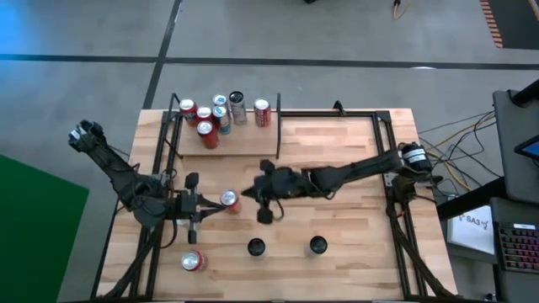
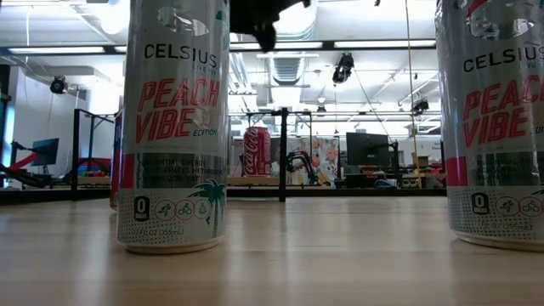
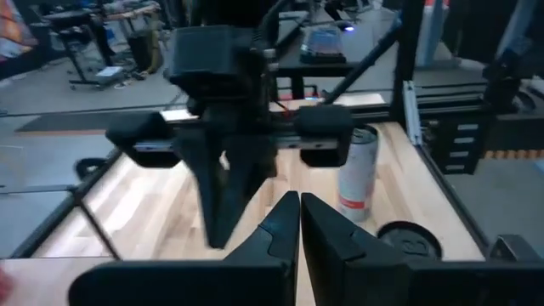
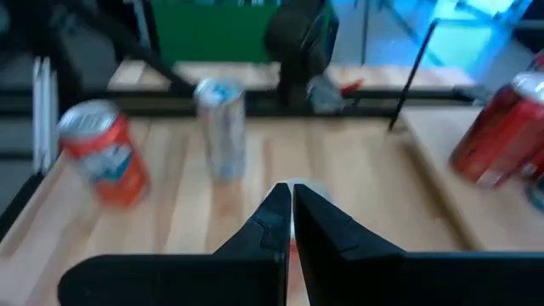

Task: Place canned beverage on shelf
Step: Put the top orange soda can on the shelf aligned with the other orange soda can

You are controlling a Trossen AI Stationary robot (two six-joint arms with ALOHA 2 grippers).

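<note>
Wood shelf (image 1: 227, 145) at the surface's far left already holds several cans; a red can (image 1: 228, 199) stands mid-surface between both arms. Left end effector (image 1: 205, 212) and right end effector (image 1: 250, 193) flank it, both pinched together and empty, likely poised to pick.

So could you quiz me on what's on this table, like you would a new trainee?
1. True or false: both grippers are holding cans.
2. Where do most of the cans stand? A) on the shelf B) on the floor C) on the right arm
3. What stands on the table between the left gripper and the right gripper?

Key:
1. False; both are shut and hold nothing.
2. A
3. An upright red can.
</note>
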